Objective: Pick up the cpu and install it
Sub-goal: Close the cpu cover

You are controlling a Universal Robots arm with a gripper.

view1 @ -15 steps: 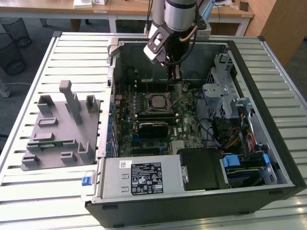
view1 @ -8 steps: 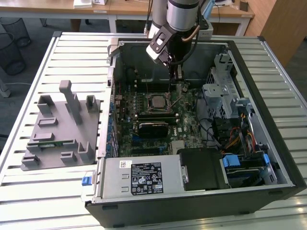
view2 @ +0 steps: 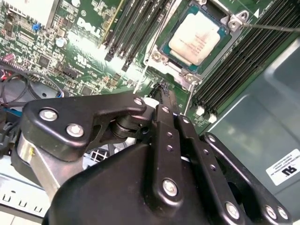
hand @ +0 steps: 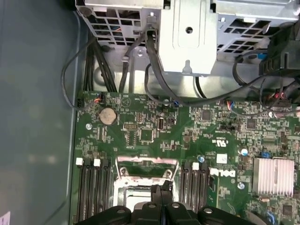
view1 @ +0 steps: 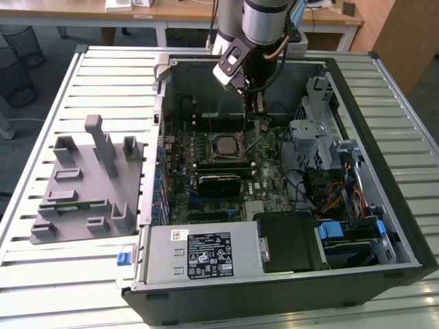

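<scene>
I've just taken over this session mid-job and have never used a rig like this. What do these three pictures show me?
One robot arm reaches down into an open computer case lying on a slatted table. The exterior view comes from a camera off the arm that takes in the whole scene. Both wrist views come from cameras riding on the arm, looking past its gripper at the green motherboard. The gripper looks shut, with nothing held. The cpu, the silver square, lies in its socket just beyond the fingertips. A grey holder stands on the table at the exterior view's left.
</scene>
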